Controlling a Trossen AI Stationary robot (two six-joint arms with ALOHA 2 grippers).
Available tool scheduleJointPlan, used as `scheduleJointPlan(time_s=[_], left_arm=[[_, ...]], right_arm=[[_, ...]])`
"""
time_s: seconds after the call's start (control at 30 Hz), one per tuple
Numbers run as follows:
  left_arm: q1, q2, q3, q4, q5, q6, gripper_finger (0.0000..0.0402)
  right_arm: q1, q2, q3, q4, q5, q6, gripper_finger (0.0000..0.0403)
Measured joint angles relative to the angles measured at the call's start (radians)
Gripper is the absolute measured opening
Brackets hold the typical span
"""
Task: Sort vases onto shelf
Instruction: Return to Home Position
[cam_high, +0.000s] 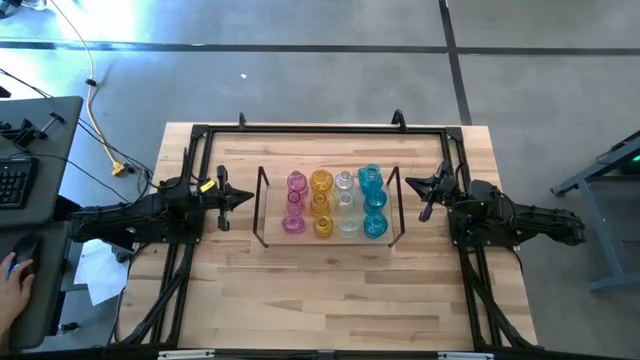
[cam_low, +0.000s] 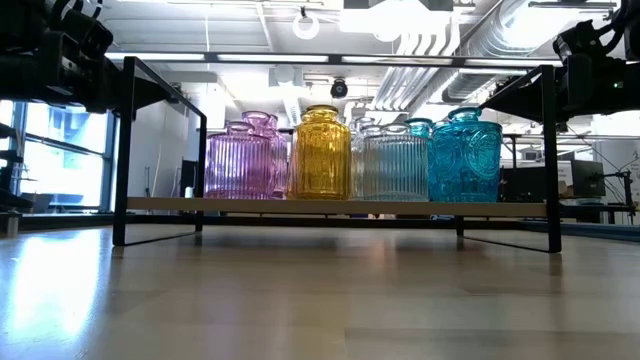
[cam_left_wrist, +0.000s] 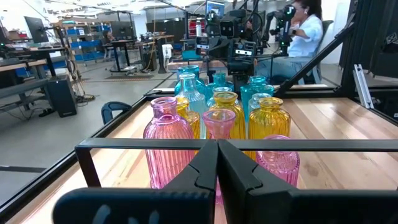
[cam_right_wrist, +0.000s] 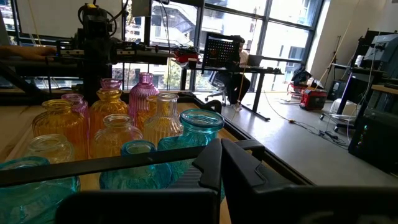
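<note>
Several small ribbed glass vases stand upright on their bases on the shelf, a light-wood board with dark wire end frames at mid-table. They form rows by colour: pink vases, amber vases, clear vases, cyan vases. The low view shows pink, amber, clear and cyan side by side. My left gripper hovers shut just left of the shelf. My right gripper hovers shut just right of it. Neither touches anything.
A black tube frame runs around the tabletop's far part and down both sides. A desk with a keyboard and a person's hand lies left of the table. A seated person shows in the room beyond.
</note>
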Motion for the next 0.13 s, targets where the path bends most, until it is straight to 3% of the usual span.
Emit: scheduleJointPlan(time_s=[0.13], left_arm=[[0.0, 0.0, 0.0, 0.0, 0.0, 0.0, 0.0001]], right_arm=[[0.0, 0.0, 0.0, 0.0, 0.0, 0.0, 0.0]])
